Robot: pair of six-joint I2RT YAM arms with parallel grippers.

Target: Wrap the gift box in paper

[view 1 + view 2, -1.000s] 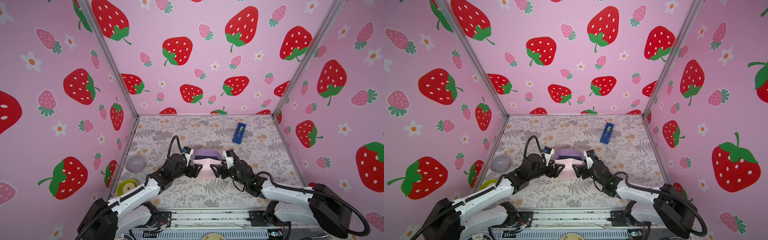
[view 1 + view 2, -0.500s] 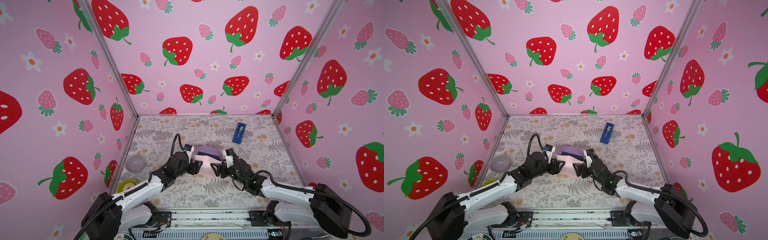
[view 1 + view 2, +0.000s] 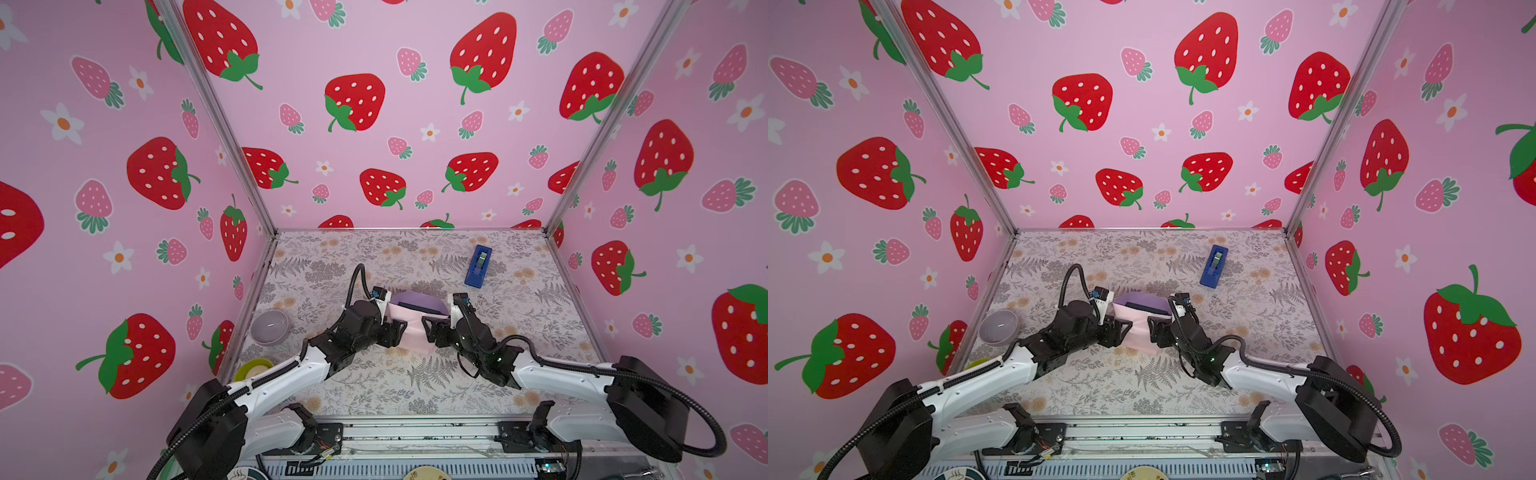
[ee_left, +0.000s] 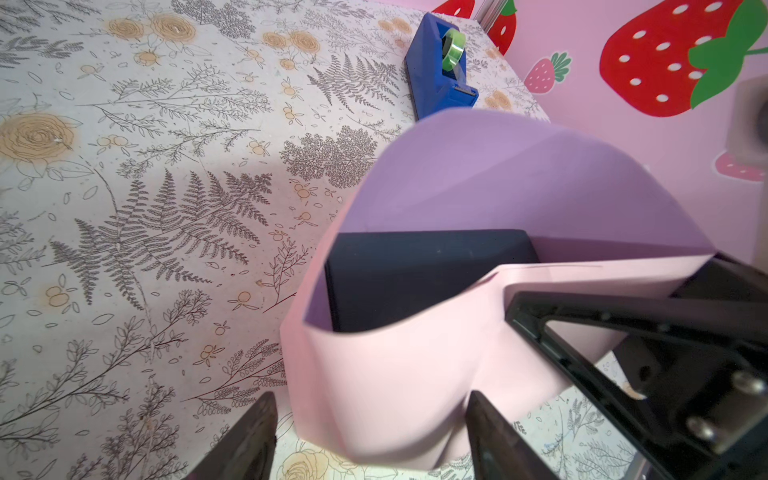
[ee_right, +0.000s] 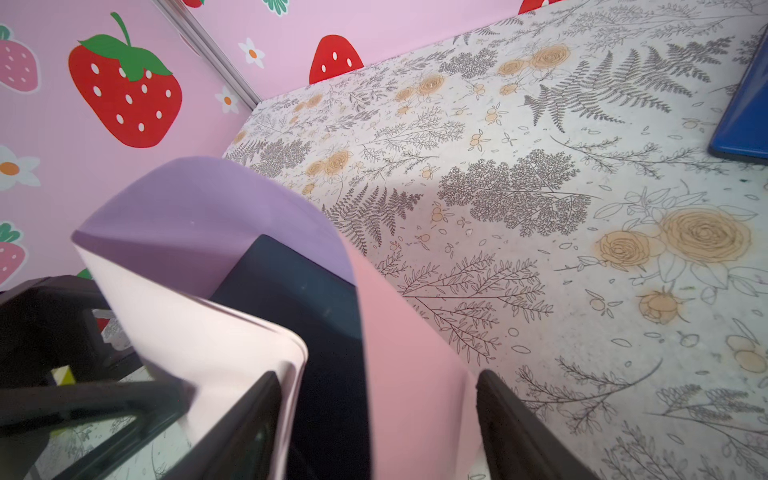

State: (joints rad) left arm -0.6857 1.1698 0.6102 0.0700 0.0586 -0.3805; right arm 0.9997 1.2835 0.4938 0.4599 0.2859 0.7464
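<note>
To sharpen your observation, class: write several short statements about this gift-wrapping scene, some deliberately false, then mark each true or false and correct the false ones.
1. The gift box sits inside the folded-up paper. True.
2. The paper's lilac face is turned outward. False: lilac faces the box and pink is outside.
3. The tape dispenser touches the paper. False: it lies apart, farther back on the table.
4. The left end effector and the right end effector flank the paper from opposite sides. True.
</note>
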